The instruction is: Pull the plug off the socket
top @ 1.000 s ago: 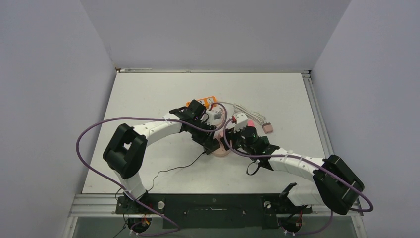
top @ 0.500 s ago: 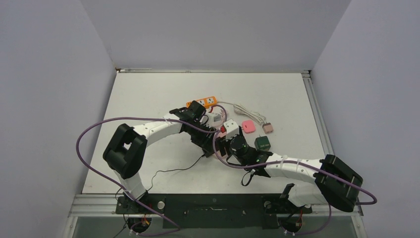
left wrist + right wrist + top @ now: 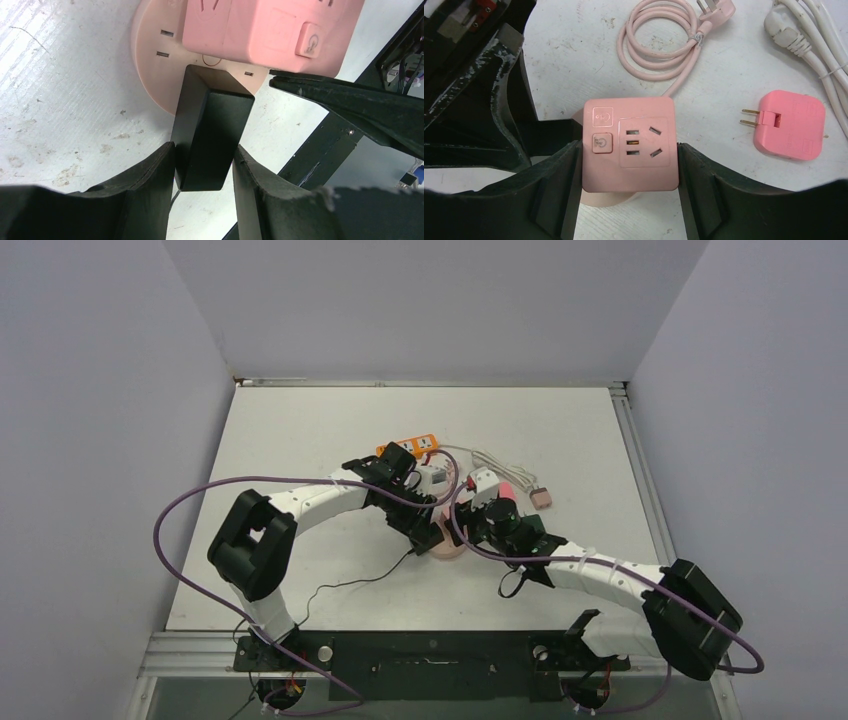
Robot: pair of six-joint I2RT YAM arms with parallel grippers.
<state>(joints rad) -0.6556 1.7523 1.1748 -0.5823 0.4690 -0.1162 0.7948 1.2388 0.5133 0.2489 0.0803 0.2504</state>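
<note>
Back over the pink socket (image 3: pixel 644 142) comes the right arm: half a second ago it sat lower and further left in the overhead view, leaving a pink adapter and a dark green block uncovered, and now it hides the green block again. The right gripper (image 3: pixel 629 149) is partly open, its two fingers pressed against opposite sides of the socket's cube, so it looks set to hold the socket down.

The left gripper (image 3: pixel 204 156) has not shifted. It is closed fairly narrow on the black plug (image 3: pixel 212 125), one finger on each long side. The plug's far end still meets the round base (image 3: pixel 150 65) of the socket, so I judge it is still seated and the pull is not yet made. With the socket braced again, the pull can go straight back, away from the base.

Around them on the tabletop (image 3: pixel 300 430) lie a coiled pink cord (image 3: pixel 659 45), the pink adapter (image 3: pixel 791 125), a white cable (image 3: pixel 814 35) and an orange power strip (image 3: pixel 420 445). None blocks the way out. One finger of the right gripper sits just beside the plug, so the two grippers are crowded.
</note>
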